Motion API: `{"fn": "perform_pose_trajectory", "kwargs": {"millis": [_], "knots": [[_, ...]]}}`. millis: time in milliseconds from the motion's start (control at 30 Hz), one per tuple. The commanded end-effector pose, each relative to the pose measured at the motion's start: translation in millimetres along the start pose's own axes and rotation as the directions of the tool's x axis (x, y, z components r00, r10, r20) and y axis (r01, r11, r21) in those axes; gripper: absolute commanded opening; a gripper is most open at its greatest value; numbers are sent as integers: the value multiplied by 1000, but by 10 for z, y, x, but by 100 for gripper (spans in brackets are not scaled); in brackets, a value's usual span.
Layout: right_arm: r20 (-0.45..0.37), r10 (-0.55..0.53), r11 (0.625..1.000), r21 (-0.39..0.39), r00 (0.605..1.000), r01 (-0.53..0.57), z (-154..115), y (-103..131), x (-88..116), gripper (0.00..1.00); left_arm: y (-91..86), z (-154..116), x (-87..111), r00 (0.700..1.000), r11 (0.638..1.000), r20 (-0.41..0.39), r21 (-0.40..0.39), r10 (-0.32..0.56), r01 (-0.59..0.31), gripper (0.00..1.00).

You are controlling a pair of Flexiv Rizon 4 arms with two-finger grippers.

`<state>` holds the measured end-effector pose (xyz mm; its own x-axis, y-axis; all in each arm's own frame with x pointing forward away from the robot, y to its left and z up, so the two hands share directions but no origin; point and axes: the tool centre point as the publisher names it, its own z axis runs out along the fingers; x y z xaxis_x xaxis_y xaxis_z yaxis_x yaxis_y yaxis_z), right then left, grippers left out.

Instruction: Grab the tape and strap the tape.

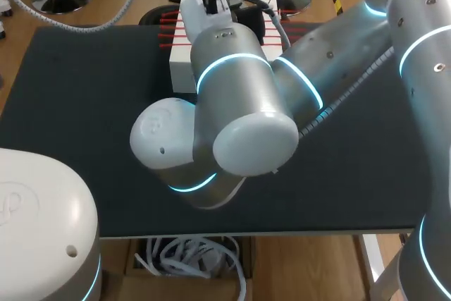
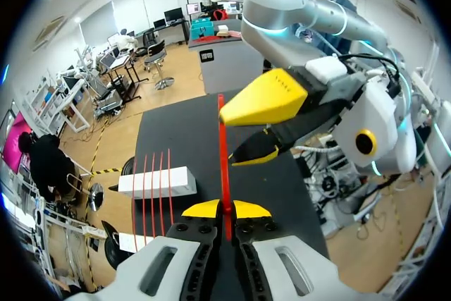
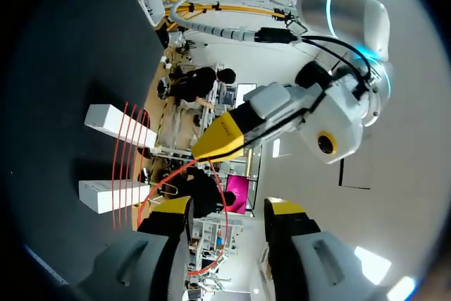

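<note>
1. My left gripper is pinched tight on the tape. It's a thin red strand caught right between the two yellow tips.
2. From that pinch the strand runs dead straight out at 12 o'clock ahead of the fingers. Its long axis lines up with the gripper, and it reaches as far as the upper finger of my other gripper.
3. My right gripper is part open and clamps nothing. In its own wrist view the tape bends into a loose loop passing between its fingers. I can't tell if the loop actually touches either one.
4. What's in the way: the right gripper sits right on the tape's line, just ahead of the left one at 12 o'clock, with its tips pointing left across that line.
5. There are two white boxes, lying side by side with a gap on the black table. They're off at roughly 10 o'clock from my left gripper.
6. There are five red bands, each crossing both boxes. They run roughly parallel to the strand I'm holding.
7. In the head view the boxes sit near the table's 12 o'clock edge. My right arm sweeps in from 3 o'clock and covers most of them, and I can't make out any fingertips there.
</note>
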<state>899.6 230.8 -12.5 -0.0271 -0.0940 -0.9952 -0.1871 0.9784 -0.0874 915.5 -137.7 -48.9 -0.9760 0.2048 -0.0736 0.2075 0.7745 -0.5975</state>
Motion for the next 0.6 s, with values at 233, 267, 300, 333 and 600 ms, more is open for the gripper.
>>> {"fn": "perform_pose_trajectory", "kwargs": {"millis": [233,267,300,333,600], "knots": [[-4,32,999,15,999,-32,-278,-268,-174,48,-3,-9,8,1000,1000,0,-3,-1,1,0],[-2,34,999,19,999,-34,-297,-295,-180,49,-3,-9,8,1000,1000,0,-3,-1,1,0],[-1,36,999,27,999,-36,-313,-328,-185,51,-3,-9,8,1000,1000,0,-3,-1,1,0],[-1,39,999,32,999,-39,-329,-362,-190,55,-3,-9,8,1000,1000,0,-3,-1,1,0],[3,59,995,78,998,-59,-391,-688,-262,100,-3,-9,8,1000,1000,0,-3,-1,1,0]]}}
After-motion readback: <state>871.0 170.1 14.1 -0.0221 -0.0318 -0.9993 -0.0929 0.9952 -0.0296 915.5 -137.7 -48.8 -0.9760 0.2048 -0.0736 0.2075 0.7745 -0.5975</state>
